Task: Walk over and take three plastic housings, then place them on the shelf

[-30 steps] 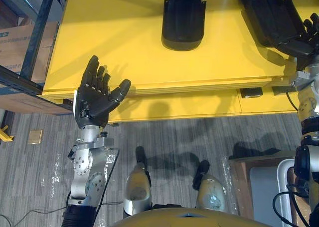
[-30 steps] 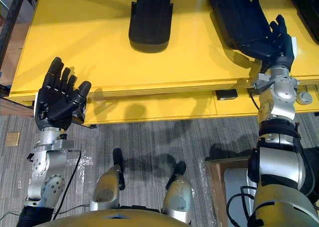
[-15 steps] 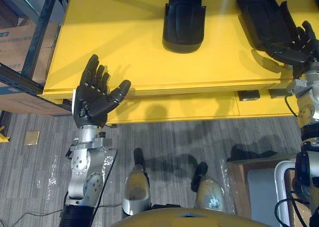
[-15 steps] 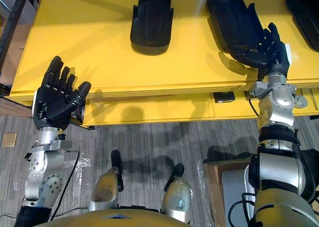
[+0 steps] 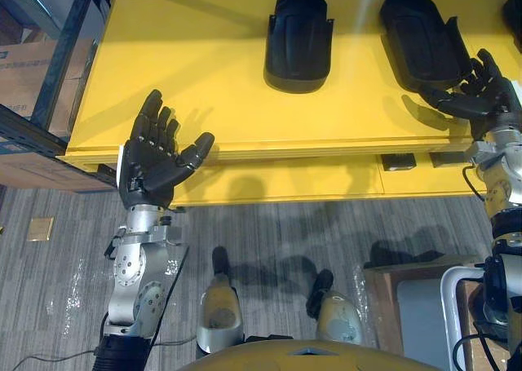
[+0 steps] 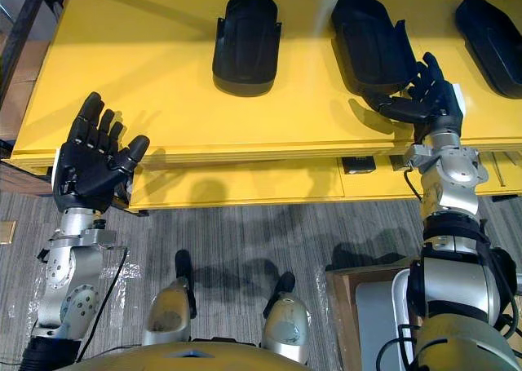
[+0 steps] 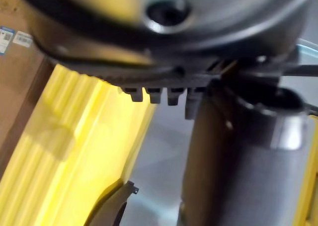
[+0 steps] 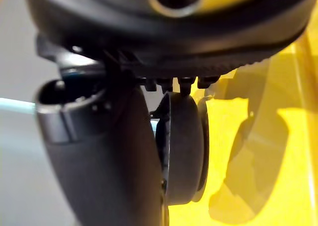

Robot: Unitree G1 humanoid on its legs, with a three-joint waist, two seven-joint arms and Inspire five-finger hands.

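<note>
Your right hand (image 6: 422, 102) has slid a little back toward the robot since a second ago. It was lying over the near end of the middle housing (image 6: 369, 41); now it sits right at that end. Some of that change is the head camera moving, because the whole yellow table (image 5: 188, 69) has shifted in the picture too. Your left hand (image 5: 157, 157) has stayed where it was.

On the right hand, the fingers are straight and spread wide, and the thumb reaches across by the housing's near end. It touches or almost touches the housing, but nothing is pinched yet. I think it is spread like that so it can cup the rounded end.

The left hand is palm inward with its fingers spread, and it holds nothing. It hangs in front of the table's front edge on the robot's left side. It is probably waiting there, out of the way.

All three black housings lie on the table in a row, well apart: the left housing (image 6: 245, 41), the middle one and the right housing (image 6: 493, 33). None is taken yet. The gaps leave room for a hand to get around each one.

A brown box (image 5: 387, 306) and a pale bin (image 5: 446, 302) sit on the floor by the robot's right side. You cannot tell what is in them. A cardboard box (image 5: 24, 65) sits in the dark rack (image 5: 65, 49) on the left, and its inside is hidden.
</note>
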